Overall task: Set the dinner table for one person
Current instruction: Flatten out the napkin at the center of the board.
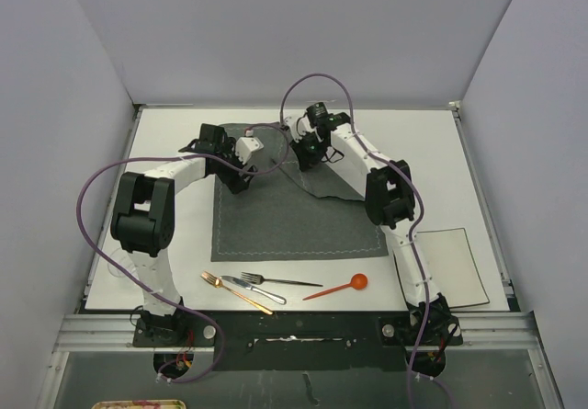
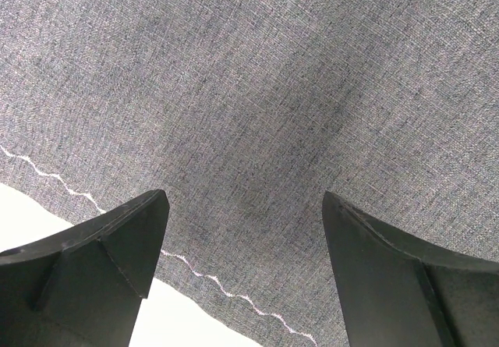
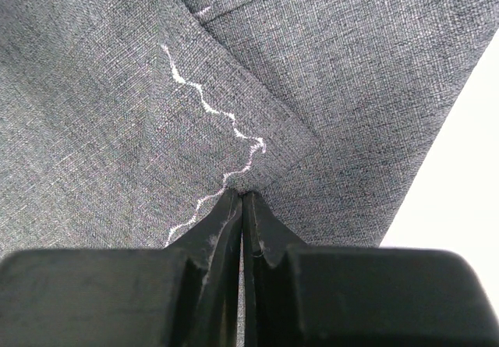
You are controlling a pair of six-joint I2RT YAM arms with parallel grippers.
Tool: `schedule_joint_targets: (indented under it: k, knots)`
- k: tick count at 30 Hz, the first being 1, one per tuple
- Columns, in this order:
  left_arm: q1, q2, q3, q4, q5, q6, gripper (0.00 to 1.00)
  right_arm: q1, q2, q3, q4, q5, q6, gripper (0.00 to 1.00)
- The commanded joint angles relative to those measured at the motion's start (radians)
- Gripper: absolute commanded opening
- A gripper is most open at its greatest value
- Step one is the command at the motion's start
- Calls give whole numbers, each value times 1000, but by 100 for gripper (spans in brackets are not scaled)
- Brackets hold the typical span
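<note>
A dark grey stitched placemat [image 1: 285, 221] lies on the white dinner table [image 1: 165, 152], with its far right corner folded over. My right gripper [image 1: 306, 152] is shut on that folded corner. In the right wrist view the jaws [image 3: 242, 195] pinch the placemat [image 3: 117, 113] where its white stitching meets, and bare table [image 3: 460, 175] shows at the right. My left gripper [image 1: 239, 177] hovers over the mat's left edge. It is open [image 2: 245, 207] with only the placemat [image 2: 257, 90] and a strip of table [image 2: 183, 323] between its fingers.
Near the front edge lie a gold fork [image 1: 237, 292], a silver fork [image 1: 266, 280], another silver utensil [image 1: 253, 289] and a red spoon [image 1: 338, 289]. A square off-white plate [image 1: 455, 266] sits at the right, partly under my right arm. Purple cables loop over both arms.
</note>
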Motion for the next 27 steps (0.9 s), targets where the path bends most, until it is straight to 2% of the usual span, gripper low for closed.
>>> schedule_joint_targets:
  k: [1, 12, 18, 27]
  knots:
    - [12, -17, 6, 41, 34, 0, 79, 5, -67, 46, -4, 73, -34, 0]
    - [13, -14, -10, 35, 49, 5, 72, -23, -168, 15, 49, 179, -69, 0]
    - [13, -4, -10, 20, 52, 18, 66, -61, -186, 17, 66, 223, -83, 0]
    - [13, 6, 1, -9, 57, 20, 65, -120, -174, 32, 91, 268, -114, 0]
